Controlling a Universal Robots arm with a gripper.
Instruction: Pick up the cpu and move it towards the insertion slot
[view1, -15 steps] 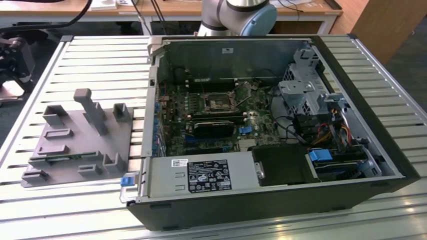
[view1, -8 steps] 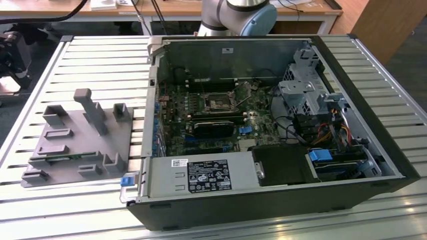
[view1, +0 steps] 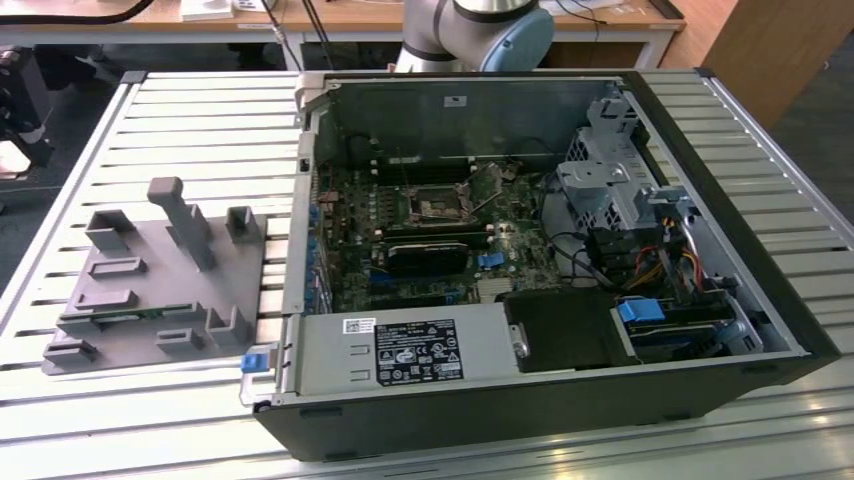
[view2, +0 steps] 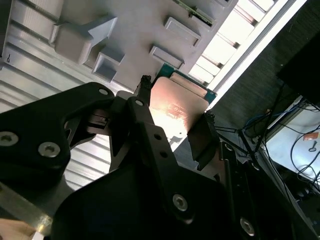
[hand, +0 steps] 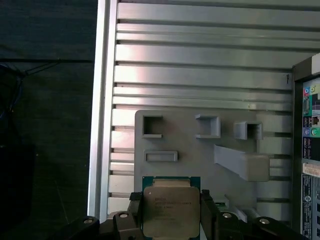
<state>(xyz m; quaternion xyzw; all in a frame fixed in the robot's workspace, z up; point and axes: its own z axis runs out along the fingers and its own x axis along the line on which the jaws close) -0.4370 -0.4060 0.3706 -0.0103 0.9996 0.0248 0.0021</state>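
While clamped between the two black fingers (hand: 134, 212) of the end effector (hand: 171, 215), sits the chip (hand: 171, 212), lid facing the camera in both wrist views, green edge showing along one side. Closed on the chip (view2: 177, 107) from two opposite edges, with one finger (view2: 142, 107) pressed against one side and the other against the far side in the second wrist view. Held up above the grey tray (hand: 200, 132), clear of its surface, near the tray's edge. Below and behind the chip in the first wrist view: raised square and oblong pockets and one long grey block on the tray, all resting on the ribbed metal worktop (hand: 200, 55).

Seen from the exterior view: open computer case (view1: 694, 290) lying on the worktop (view1: 200, 110), taking up the middle and the 3 o'clock half of the picture. Inside it, green board with the socket (view1: 437, 207) just above the picture's centre, metal frame around a dark middle, lever not clear enough to place. At 9 o'clock from the case, well apart from the socket, the same grey tray (view1: 147, 290) with its upright posts. At 12 o'clock, behind the case, base of the robot arm (view1: 481, 30). Socket uncovered, chip not in it.
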